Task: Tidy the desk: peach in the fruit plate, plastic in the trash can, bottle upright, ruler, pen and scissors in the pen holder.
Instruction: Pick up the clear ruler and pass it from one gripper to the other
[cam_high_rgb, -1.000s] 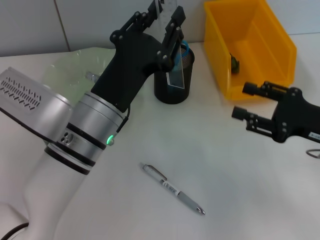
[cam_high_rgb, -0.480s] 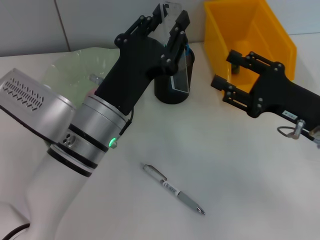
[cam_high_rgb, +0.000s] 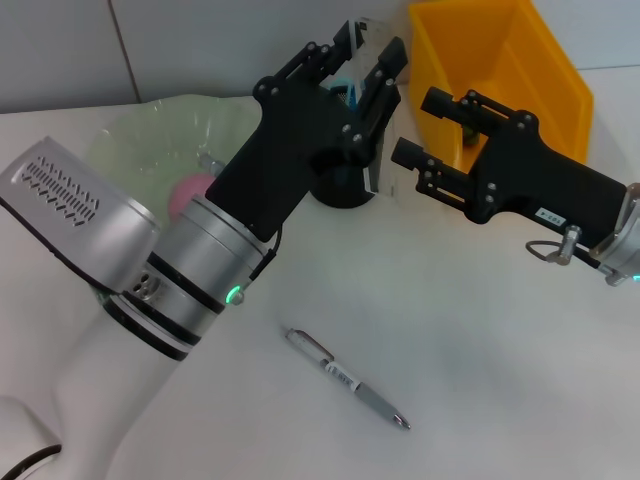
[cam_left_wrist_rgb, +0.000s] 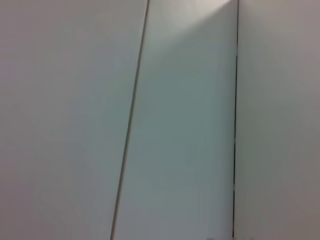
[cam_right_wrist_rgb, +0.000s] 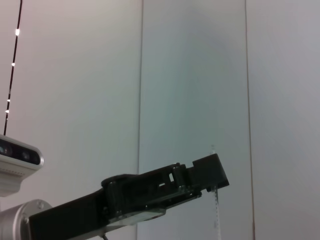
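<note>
My left gripper (cam_high_rgb: 368, 50) is raised above the black pen holder (cam_high_rgb: 342, 185), and its two fingers (cam_high_rgb: 385, 62) are closed on a clear plastic ruler (cam_high_rgb: 376, 150). The ruler hangs down from the fingers, a little tilted, and its lower end is in view at the right side of the pen holder, near its base.

My right gripper (cam_high_rgb: 422, 128) is in the air between the pen holder and the yellow bin (cam_high_rgb: 560, 95), very near the ruler. Its fingers are spread apart and there is nothing between them. In the right wrist view I see my left arm (cam_right_wrist_rgb: 150, 192) against the wall, with the thin edge of the ruler (cam_right_wrist_rgb: 216, 200) below its tip.

A pink peach (cam_high_rgb: 188, 195) lies in the pale green fruit plate (cam_high_rgb: 150, 135), partly hidden behind my left arm. The pen (cam_high_rgb: 345, 377) lies flat on the white desk (cam_high_rgb: 480, 340), well apart from both grippers. Something small and dark lies in the yellow bin; I cannot say what it is. The left wrist view shows only the wall.
</note>
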